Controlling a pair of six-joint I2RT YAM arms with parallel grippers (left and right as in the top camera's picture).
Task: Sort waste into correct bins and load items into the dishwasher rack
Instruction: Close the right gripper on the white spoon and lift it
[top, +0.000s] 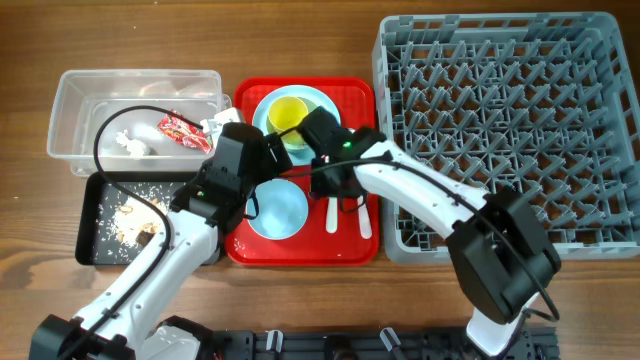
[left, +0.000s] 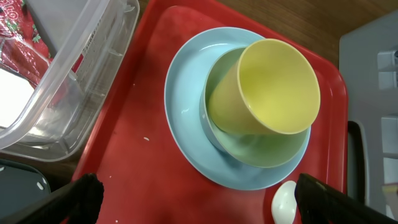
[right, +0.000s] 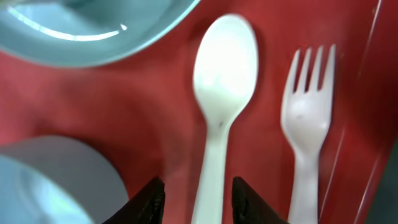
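Your right claw (right: 199, 202) straddled the spoon (right: 222, 68) on the red tray (right: 93, 112), part-spread, not pinching; closing off-centre, you could've skidded it into the fork (right: 308, 112); left claw (left: 196, 190) gaped wide

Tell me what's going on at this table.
Two robot arms are clearing a red tray. The right hand is low over the spoon, fingers straddling its handle, not yet gripping; the fork lies alongside. The left hand hangs wide open near the yellow cup, nested in the pale green bowl on the blue plate. The wrapper is in the clear tub; nothing is in the rack.
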